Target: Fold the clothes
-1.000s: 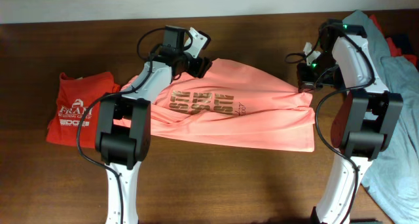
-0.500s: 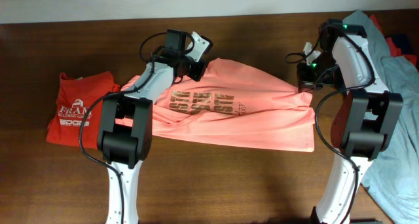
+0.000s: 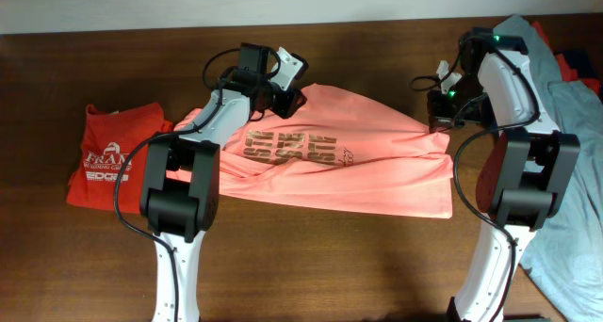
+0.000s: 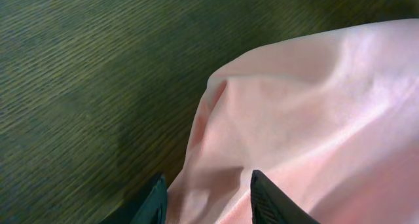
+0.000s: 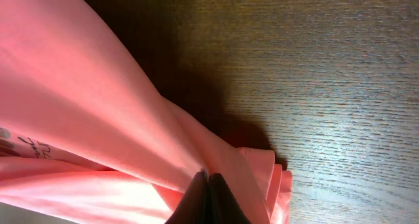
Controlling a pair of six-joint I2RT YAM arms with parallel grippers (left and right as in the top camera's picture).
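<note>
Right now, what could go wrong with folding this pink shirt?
The left pincer stands open around the edge of the salmon-pink shirt, so a lift may leave that corner behind. The right pincer is shut on several bunched layers; pulling could drag the whole shirt and deepen the creases across its middle.
</note>
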